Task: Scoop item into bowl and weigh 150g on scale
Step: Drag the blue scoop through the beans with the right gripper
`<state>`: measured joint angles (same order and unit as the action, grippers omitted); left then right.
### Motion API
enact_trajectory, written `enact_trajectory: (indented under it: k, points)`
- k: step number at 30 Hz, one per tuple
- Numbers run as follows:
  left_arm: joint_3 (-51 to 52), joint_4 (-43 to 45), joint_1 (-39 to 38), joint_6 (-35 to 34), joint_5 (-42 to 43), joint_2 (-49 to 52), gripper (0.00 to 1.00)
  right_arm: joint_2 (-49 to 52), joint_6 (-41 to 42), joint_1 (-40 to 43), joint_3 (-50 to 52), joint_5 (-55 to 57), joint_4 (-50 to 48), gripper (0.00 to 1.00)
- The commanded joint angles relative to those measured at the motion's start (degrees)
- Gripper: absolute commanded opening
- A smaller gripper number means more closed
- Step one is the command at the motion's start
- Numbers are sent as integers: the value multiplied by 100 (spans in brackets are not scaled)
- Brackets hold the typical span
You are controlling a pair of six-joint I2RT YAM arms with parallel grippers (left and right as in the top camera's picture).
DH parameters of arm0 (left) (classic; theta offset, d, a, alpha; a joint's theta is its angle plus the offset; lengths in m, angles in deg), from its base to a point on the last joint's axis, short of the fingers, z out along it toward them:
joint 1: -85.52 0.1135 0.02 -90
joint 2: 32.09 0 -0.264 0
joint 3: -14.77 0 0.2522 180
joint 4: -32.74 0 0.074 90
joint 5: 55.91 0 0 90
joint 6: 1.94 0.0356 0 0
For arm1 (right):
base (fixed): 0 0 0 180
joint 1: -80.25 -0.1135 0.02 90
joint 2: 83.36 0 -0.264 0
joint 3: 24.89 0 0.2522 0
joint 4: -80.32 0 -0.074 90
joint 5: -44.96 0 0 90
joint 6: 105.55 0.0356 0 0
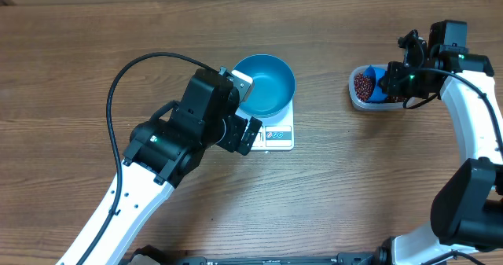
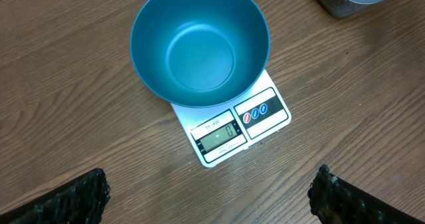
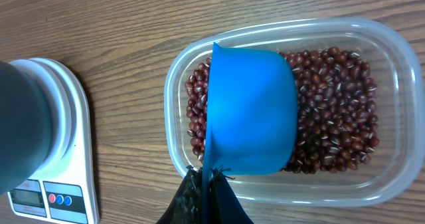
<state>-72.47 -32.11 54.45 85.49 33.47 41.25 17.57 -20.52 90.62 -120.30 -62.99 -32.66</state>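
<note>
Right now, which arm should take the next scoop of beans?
Right. The right gripper is shut on the blue scoop, which lies over the beans in the tub. The left gripper is open and empty, hovering by the bowl on the scale, away from the tub.

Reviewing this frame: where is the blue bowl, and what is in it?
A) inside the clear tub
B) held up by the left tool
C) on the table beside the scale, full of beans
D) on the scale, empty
D: the bowl sits on the scale with a bare inside, while the beans lie in the tub with the scoop.
</note>
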Motion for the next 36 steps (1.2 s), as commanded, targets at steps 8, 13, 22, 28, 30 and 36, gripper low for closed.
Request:
enact_trajectory:
  k: [8, 13, 22, 28, 30, 36]
  points:
    - [-92, 15, 31, 70, 44, -70, 100, 310, 455, 68, -11, -284, -28, 4]
    - [-92, 15, 31, 70, 44, -70, 100, 310, 595, 317, -11, -750, -42, 4]
    - [-92, 15, 31, 70, 46, -68, 99, 310, 968, 1043, -11, -1766, -70, 4]
    - [-92, 15, 31, 70, 44, -68, 100, 310, 966, 1403, -11, -2166, -68, 4]
    - [-92, 15, 31, 70, 44, -66, 100, 310, 955, 1515, -11, -2380, -68, 4]
    - [-92, 15, 31, 70, 44, -63, 100, 310, 942, 1843, -11, -2844, -24, 4]
